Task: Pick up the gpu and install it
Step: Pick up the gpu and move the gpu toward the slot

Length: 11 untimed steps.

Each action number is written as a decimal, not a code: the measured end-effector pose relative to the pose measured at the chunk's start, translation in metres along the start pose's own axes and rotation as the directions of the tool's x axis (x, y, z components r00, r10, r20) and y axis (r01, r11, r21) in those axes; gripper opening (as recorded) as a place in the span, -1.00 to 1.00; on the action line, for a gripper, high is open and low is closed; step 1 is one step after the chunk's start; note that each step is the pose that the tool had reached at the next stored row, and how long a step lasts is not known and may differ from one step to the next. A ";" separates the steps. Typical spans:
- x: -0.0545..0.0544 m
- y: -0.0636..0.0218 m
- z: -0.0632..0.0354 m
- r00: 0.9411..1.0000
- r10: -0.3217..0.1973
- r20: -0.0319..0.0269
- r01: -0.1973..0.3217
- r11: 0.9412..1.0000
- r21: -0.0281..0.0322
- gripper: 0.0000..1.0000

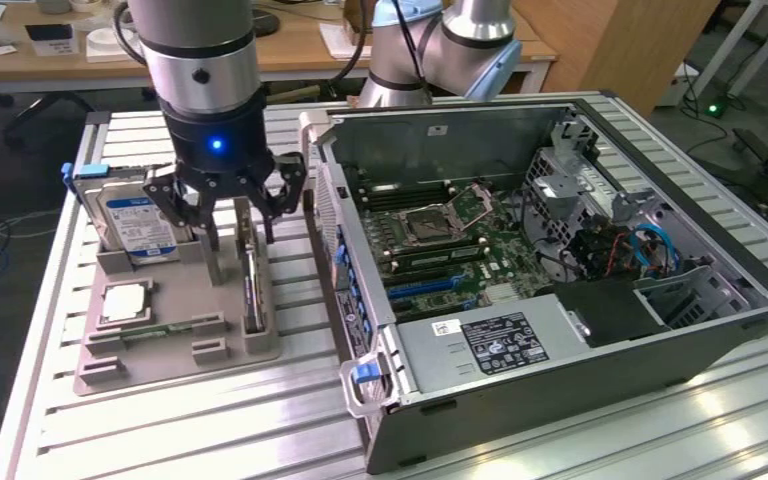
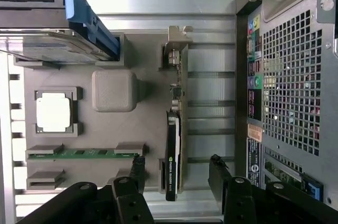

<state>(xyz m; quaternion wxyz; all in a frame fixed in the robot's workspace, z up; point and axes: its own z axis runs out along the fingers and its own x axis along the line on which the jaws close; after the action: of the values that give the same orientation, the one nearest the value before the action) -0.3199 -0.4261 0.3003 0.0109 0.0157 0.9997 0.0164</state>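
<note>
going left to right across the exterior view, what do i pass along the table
blue-labelled hard drive → gpu → motherboard → blue cables

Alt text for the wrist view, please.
Open gripper straddling the gpu, one finger on each side; the card stands on edge in a grey holder. A CPU chip, memory stick and hard drive sit in the same holder, beside a computer case.
</note>
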 end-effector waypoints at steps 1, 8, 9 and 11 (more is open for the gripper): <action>0.000 -0.0001 0.0016 1.000 0.000 0.000 0.000 1.000 0.000 0.21; 0.000 -0.0007 0.0107 1.000 0.000 0.001 0.000 1.000 0.000 0.21; 0.000 -0.0007 0.0121 1.000 0.000 0.001 0.000 1.000 0.000 0.21; 0.000 -0.0008 0.0153 1.000 0.000 0.001 0.000 1.000 0.000 0.21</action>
<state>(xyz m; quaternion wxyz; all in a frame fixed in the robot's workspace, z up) -0.3199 -0.4265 0.2850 0.0116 0.0157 0.9997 0.0163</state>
